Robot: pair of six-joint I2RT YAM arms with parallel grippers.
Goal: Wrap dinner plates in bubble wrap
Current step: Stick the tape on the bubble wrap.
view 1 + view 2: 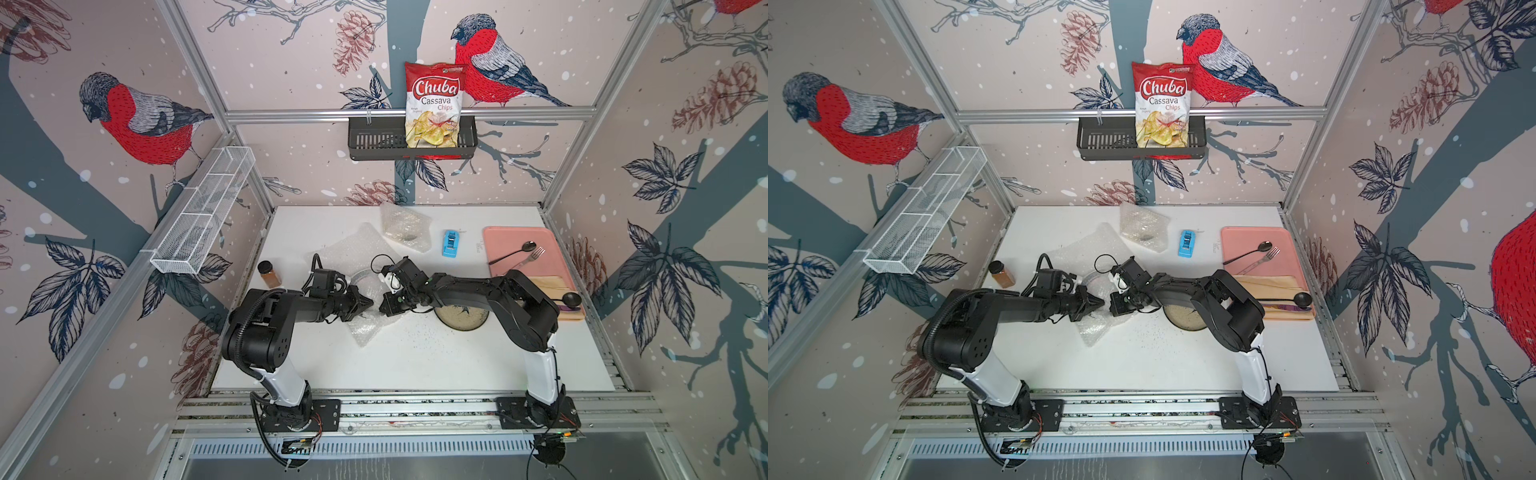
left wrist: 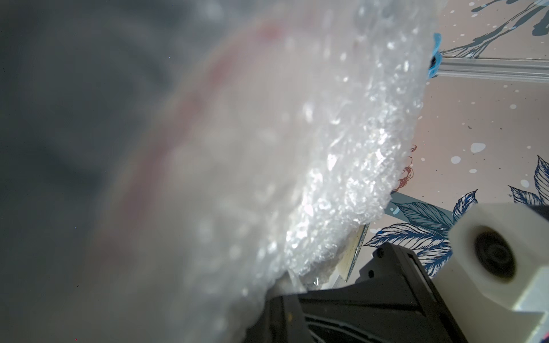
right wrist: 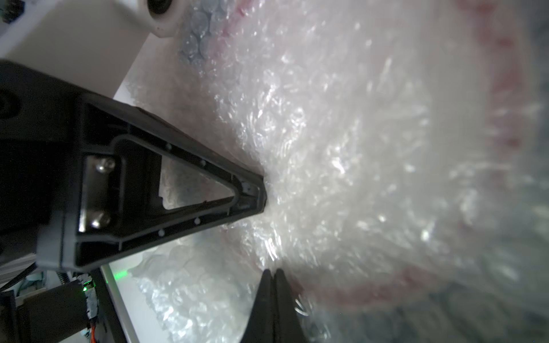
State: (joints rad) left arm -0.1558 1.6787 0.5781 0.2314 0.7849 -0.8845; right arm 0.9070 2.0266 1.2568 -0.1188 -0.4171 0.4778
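Both grippers meet tip to tip over a clear bubble wrap (image 1: 361, 328) (image 1: 1092, 332) sheet in mid-table. My left gripper (image 1: 370, 305) (image 1: 1100, 302) is shut, its tip (image 3: 263, 193) buried in gathered wrap. My right gripper (image 1: 382, 309) (image 3: 271, 271) is shut too, with wrap bunched at its tips. A dinner plate (image 1: 363, 277) (image 1: 1094, 279) lies under this sheet, and its reddish rim shows through the wrap (image 3: 341, 148) (image 2: 341, 148). A speckled fish plate (image 1: 461, 318) (image 1: 1183, 318) sits bare, half under the right arm. A bubble-wrapped bundle (image 1: 405, 226) rests at the back.
A pink tray (image 1: 511, 237) with a spoon and fork stands at the right, with a wooden board and black ladle (image 1: 569, 299) in front of it. A blue tape dispenser (image 1: 450, 244) and a spice jar (image 1: 269, 274) stand on the table. A chips bag (image 1: 434, 104) sits in the wall basket.
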